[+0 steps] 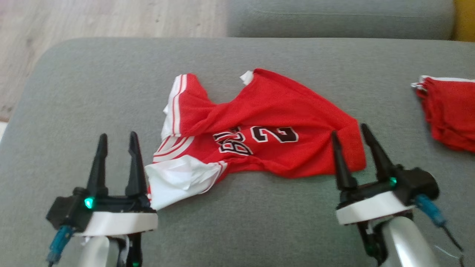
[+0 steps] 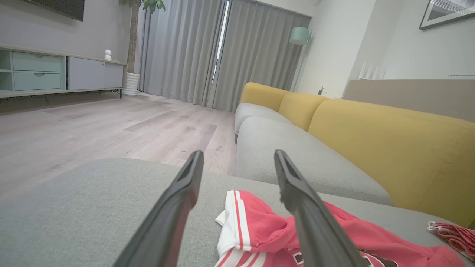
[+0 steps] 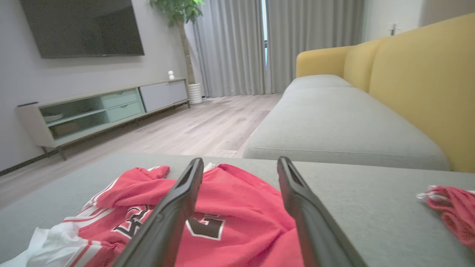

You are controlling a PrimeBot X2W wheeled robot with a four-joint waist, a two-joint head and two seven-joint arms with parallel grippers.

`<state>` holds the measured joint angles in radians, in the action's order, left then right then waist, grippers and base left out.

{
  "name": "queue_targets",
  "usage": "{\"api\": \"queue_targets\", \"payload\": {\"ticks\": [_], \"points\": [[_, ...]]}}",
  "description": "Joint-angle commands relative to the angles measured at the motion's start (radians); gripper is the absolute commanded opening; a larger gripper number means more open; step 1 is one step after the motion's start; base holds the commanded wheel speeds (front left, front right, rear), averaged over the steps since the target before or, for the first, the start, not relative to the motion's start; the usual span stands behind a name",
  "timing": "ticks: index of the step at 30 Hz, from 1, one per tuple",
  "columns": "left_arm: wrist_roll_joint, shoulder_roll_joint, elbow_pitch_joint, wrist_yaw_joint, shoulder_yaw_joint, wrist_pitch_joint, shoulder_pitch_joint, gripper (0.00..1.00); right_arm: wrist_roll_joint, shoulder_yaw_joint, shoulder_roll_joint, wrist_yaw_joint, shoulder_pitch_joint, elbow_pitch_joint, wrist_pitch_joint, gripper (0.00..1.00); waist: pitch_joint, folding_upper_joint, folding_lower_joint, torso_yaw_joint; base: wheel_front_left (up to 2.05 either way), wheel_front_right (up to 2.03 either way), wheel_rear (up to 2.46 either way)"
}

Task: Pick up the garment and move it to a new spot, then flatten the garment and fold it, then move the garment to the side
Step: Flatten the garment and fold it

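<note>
Red jersey (image 1: 274, 122) lies crumpled, unfolded, at the middle of the grey cushion (image 1: 259, 222); both grippers empty.

Jersey: red mesh with white striped trim. One end is turned over, white side up, toward the cushion's near left. Black white-edged print reads "BU" and a "2"; the rest is lost in folds. Left gripper (image 1: 118, 135) sits over the cushion's near left, just beside the white end, fingers spread with nothing between them. Right gripper (image 1: 349, 128) sits over the cushion's near right, fingers spread; they overlap the jersey's red edge, contact cannot be told. A second red cloth (image 1: 451, 115) lies at the cushion's right edge. Wooden floor (image 1: 92, 22) shows beyond the cushion's far left.
</note>
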<state>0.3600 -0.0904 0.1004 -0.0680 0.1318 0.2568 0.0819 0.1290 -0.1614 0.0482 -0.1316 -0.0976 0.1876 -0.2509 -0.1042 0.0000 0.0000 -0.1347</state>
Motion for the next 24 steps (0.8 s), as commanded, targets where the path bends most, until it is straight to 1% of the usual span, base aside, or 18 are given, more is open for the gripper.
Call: {"api": "queue_targets", "payload": {"ticks": [1,5,8,10,13,17,20,24], "points": [[-0.011,-0.001,-0.023,-0.007,-0.035,0.005,0.04,1.0,-0.02,-0.041,0.002,0.001,-0.058,-0.028,-0.01,1.0,-0.012,0.0,0.0,-0.025,0.0,0.0,0.0],[-0.048,0.02,0.02,-0.033,-0.011,0.005,0.066,1.0,-0.082,-0.127,0.009,0.001,-0.153,-0.002,0.044,1.0,-0.04,0.0,0.0,-0.09,0.0,0.0,0.0],[-0.05,0.031,0.058,-0.043,0.012,0.005,0.081,1.0,-0.08,-0.234,0.06,0.001,-0.254,0.044,0.108,1.0,-0.066,0.0,0.0,-0.143,0.0,0.0,0.0],[-0.06,0.035,0.082,-0.048,0.035,0.005,0.092,1.0,-0.034,-0.322,0.099,0.001,-0.327,0.087,0.153,1.0,-0.08,0.0,0.0,-0.176,0.0,0.0,0.0],[-0.051,0.039,0.105,-0.053,0.057,0.005,0.106,1.0,0.047,-0.483,0.176,0.001,-0.444,0.161,0.221,1.0,-0.102,0.0,0.0,-0.223,0.0,0.0,0.0],[-0.007,0.04,0.113,-0.055,0.097,0.005,0.125,1.0,0.159,-0.681,0.27,0.001,-0.588,0.247,0.272,1.0,-0.128,0.0,0.0,-0.281,0.0,0.0,0.0],[0.02,0.04,0.115,-0.051,0.128,0.005,0.138,1.0,0.229,-0.804,0.315,0.001,-0.678,0.301,0.285,1.0,-0.145,0.0,0.0,-0.317,0.0,0.0,0.0],[0.048,0.04,0.119,-0.04,0.157,0.005,0.147,1.0,0.308,-0.958,0.349,0.001,-0.773,0.355,0.289,1.0,-0.163,0.0,0.0,-0.355,0.0,0.0,0.0]]}}
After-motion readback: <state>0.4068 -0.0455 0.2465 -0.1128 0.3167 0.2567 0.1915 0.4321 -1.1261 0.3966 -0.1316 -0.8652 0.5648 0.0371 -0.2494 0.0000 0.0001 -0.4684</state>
